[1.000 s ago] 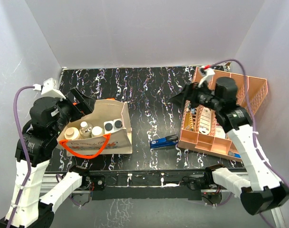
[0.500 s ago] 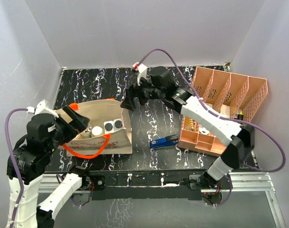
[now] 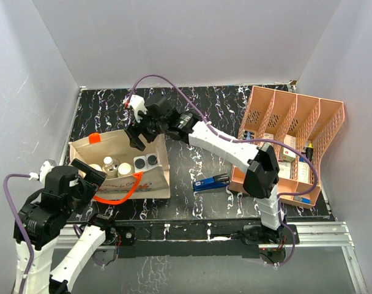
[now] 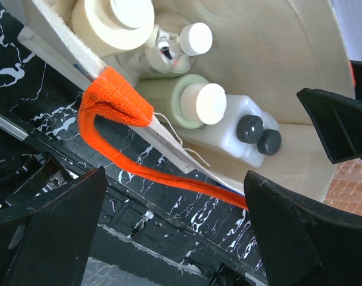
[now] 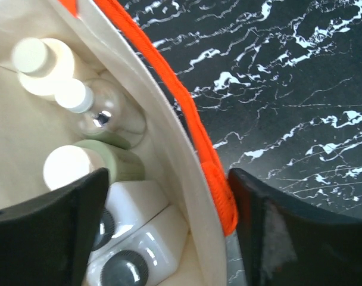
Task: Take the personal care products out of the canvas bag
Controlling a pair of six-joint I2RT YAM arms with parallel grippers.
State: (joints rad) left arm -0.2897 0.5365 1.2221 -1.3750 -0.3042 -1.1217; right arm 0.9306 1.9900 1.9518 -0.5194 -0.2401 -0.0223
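The canvas bag point(image 3: 150, 182) lies open on the left of the table, and its inner wall shows in the left wrist view point(image 4: 276, 47) and the right wrist view point(image 5: 169, 155). Inside stand two white squarish bottles with black caps point(image 3: 145, 162) point(image 4: 243, 136) point(image 5: 136, 205), a cream cylinder point(image 4: 112, 24) point(image 5: 41, 65), an olive-tan cylinder point(image 4: 190, 101) point(image 5: 91, 164) and a tiny clear bottle point(image 4: 169, 50) point(image 5: 103, 116). My right gripper point(image 3: 140, 138) point(image 5: 169, 220) is open astride the bag's far rim, one finger inside. My left gripper point(image 3: 88, 176) point(image 4: 175, 220) is open over the near orange strap point(image 4: 115, 101).
A salmon-pink divided organizer point(image 3: 323, 131) with small cartons stands at the right. A blue-black stapler point(image 3: 212, 182) lies between it and the bag. Grey walls close in the table on three sides. The near orange handle point(image 3: 119, 195) loops out over the table's front.
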